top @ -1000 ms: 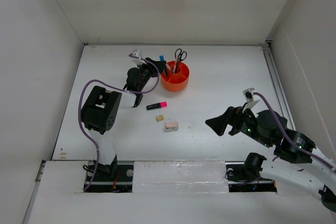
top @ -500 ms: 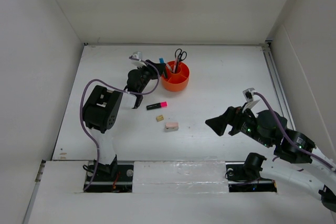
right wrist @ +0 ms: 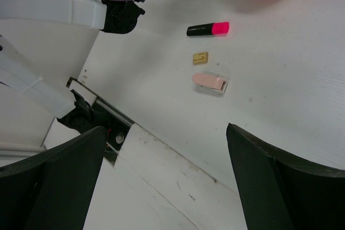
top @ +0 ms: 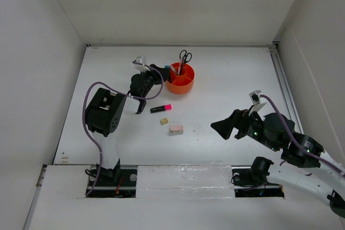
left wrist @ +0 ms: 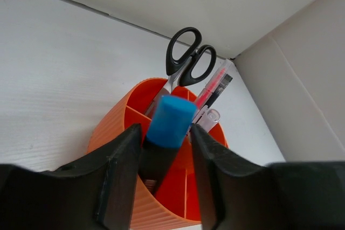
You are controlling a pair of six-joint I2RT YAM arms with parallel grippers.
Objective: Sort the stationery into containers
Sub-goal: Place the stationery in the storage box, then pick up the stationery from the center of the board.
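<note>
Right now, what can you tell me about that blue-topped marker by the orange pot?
The marker has a bright blue cap, plastic by its look, and a black body. It stands nearly upright, cap up, with its lower end down in the orange pot. The left gripper flanks its body closely with two black fingers. Whether they grip it I cannot tell.

**Enclosure and Work Surface: Condition as Observed**

The desk (top: 232, 95) is a white, matte board with faint marks near its front edge. Plain white panels enclose it on three sides: a back wall (top: 178, 4), a left wall (top: 32, 68) and a right wall (top: 318, 52). A pale rail (top: 279, 79) runs along the desk's right side. Lighting is even and diffuse, and shadows are soft.
</note>
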